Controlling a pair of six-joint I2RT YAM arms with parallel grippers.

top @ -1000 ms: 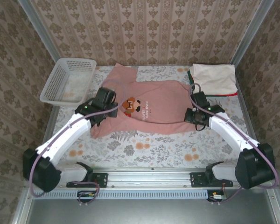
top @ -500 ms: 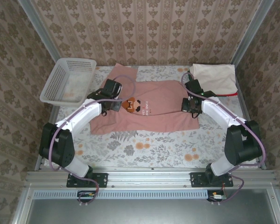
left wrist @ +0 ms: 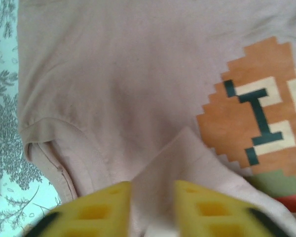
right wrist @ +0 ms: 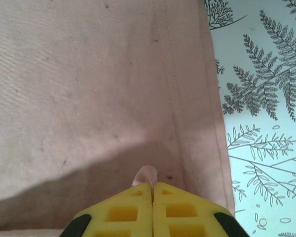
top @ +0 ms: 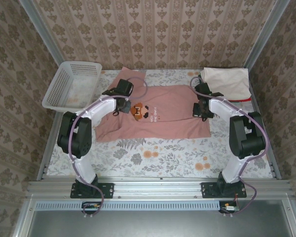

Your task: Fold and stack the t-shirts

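From above, the pink tee (top: pixel 173 123) lies spread flat across the middle of the fern-and-flower tablecloth (top: pixel 153 158). One sleeve reaches toward the far edge, and the pixel-character print (top: pixel 139 112) sits left of centre. At the far left corner the white lattice basket (top: pixel 59 96) stands half off the cloth, its own floor visible from wall to wall. At the far right corner is a folded stack, just beyond the tee's right edge. A cream tee (top: pixel 227 81) lies on top, and a thin red tee (top: pixel 244 100) edge shows along its near side. A green edge is too slight to place. The left gripper (top: pixel 119 106) is above the tee just left of the print. The right gripper (top: pixel 200 109) is down on the tee near its right edge.

In the left wrist view, the left gripper (left wrist: pixel 153 210) has its yellow fingers (left wrist: pixel 101 210) standing narrowly apart. A raised ridge of the pink tee (left wrist: pixel 113 74) runs up between them. The orange, cream and dark blocks of the print (left wrist: pixel 256 123) lie to the right. A seamed fold and a strip of tablecloth (left wrist: pixel 5 123) are at the left.

In the right wrist view, the right gripper (right wrist: pixel 152 190) has its fingers pressed together. A small nub of the pink tee (right wrist: pixel 79 74) is pinched at the tips. The stitched hem (right wrist: pixel 187 98) runs away from the gripper, and the fern-printed tablecloth (right wrist: pixel 266 98) is to its right.
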